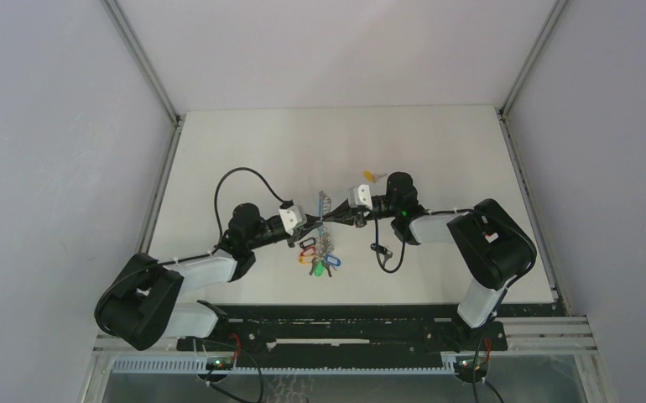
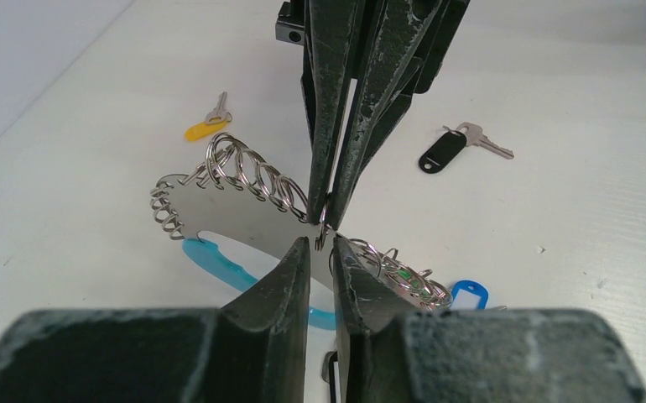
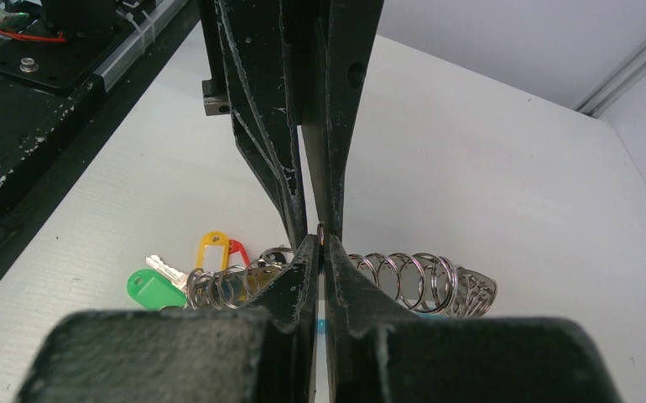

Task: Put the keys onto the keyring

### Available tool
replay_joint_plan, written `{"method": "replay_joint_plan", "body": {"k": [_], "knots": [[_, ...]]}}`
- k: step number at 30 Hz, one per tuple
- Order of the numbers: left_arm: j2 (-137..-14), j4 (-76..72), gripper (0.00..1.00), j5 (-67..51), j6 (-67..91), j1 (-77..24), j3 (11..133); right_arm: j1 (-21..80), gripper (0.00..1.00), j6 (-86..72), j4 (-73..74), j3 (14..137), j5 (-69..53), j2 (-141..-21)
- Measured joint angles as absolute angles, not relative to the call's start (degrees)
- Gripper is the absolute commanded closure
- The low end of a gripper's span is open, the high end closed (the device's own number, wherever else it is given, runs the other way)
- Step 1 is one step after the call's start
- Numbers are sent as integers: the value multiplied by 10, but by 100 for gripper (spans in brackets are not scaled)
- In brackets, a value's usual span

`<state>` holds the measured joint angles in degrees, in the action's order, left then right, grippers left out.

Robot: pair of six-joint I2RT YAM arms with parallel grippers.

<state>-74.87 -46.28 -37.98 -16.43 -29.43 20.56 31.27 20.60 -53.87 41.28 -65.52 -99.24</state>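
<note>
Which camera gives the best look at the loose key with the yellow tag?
The left wrist view: the yellow-tagged key lies in plain sight. From the top it is a tiny speck; the right wrist view misses it.

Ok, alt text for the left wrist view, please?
The left gripper from below is closing on the keyring at the same spot where the right gripper from above grips it. A yellow-tagged key and a black-tagged key lie loose beyond.

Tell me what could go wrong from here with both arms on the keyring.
The left gripper is closing on the keyring at the same spot where the right gripper pinches it, tip to tip: any pull could slip it free or knock them together. The yellow-tagged key and black-tagged key lie loose, and no gripper is free to fetch them.
</note>
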Motion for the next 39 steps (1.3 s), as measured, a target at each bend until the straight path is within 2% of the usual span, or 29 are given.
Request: {"method": "replay_joint_plan", "body": {"k": [11, 17, 21, 24, 26, 30, 33, 35, 39], "knots": [[-749, -478, 85, -380, -156, -294, 206, 313, 100, 206, -541, 413, -657, -992], [-749, -482, 98, -383, -155, -294, 206, 313, 100, 206, -542, 413, -658, -992], [-749, -481, 100, -385, -154, -294, 206, 313, 99, 206, -543, 413, -658, -992], [-744, -470, 100, -383, -156, -294, 206, 313, 85, 204, -542, 413, -658, -992], [-730, -435, 100, -379, -159, -294, 211, 315, 78, 202, -545, 410, -654, -992], [-705, -365, 100, -365, -169, -294, 230, 316, 75, 194, -547, 395, -638, -984], [-688, -317, 100, -354, -172, -294, 243, 317, 58, 169, -547, 376, -602, -961], [-684, -293, 100, -345, -173, -294, 253, 317, 31, 145, -544, 358, -569, -933], [-684, -263, 100, -334, -172, -294, 268, 317, 22, 84, -495, 342, -486, -859]]}}
